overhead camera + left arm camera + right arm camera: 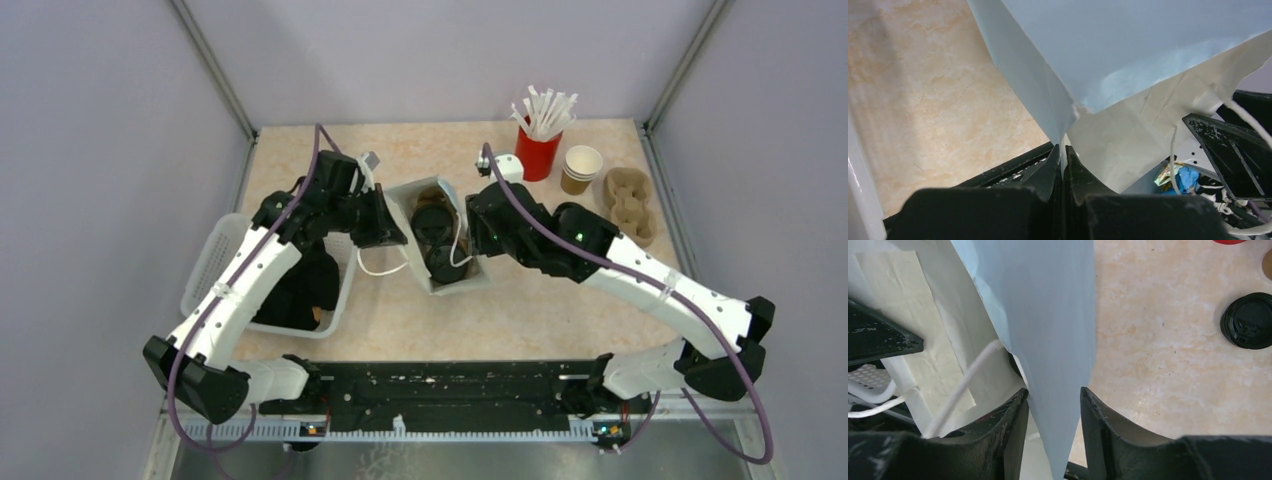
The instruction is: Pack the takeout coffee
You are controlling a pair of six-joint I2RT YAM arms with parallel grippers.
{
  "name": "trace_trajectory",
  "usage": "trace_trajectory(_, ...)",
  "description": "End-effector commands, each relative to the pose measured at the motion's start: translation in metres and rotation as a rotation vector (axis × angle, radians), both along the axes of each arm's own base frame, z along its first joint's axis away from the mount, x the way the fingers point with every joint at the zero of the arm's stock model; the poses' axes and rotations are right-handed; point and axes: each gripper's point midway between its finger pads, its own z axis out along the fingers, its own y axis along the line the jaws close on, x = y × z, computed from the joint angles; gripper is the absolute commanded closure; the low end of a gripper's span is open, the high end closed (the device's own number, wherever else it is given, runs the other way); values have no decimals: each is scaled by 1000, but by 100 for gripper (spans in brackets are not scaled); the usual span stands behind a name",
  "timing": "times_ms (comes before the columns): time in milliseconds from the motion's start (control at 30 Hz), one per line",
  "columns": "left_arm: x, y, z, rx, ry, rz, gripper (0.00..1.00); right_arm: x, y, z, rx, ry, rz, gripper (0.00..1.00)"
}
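the takeout coffee cups (pixel 436 222) sit inside the pale blue bag (pixel 1063 315) at the centre of the overhead view, black lids up, one above the other in the frame, with a bit of brown showing at the upper end. the bag stands open on the marbled table (pixel 560 300).

the left gripper (pixel 1064 159) has its fingers pressed together on the bag's left edge, the paper nipped between them. the right gripper (pixel 1054 410) is spread, one finger on each side of the bag's right wall, with a gap showing on the outer side. a white cord handle (pixel 968 375) hangs down the inside of that wall.

in the right wrist view a stack of black lids sits on the table at upper right.

toward the upper right of the overhead view stand a red cup (pixel 537 158) of white straws (pixel 545 108), a stack of empty paper cups (pixel 581 168) just beside it, and a cardboard cup carrier (pixel 628 205). at left a white basket (pixel 205 265) holds dark things, partly hidden under the left arm.
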Motion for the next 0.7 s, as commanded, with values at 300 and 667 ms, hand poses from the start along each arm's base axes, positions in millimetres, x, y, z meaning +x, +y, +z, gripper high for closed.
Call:
trace_trajectory(300,26,-9,34,-165,7,48,100,24,-4,31,144,50,-28,57)
trace_trajectory(667,53,0,35,-244,30,107,96,27,-17,42,101,40,-21,44)
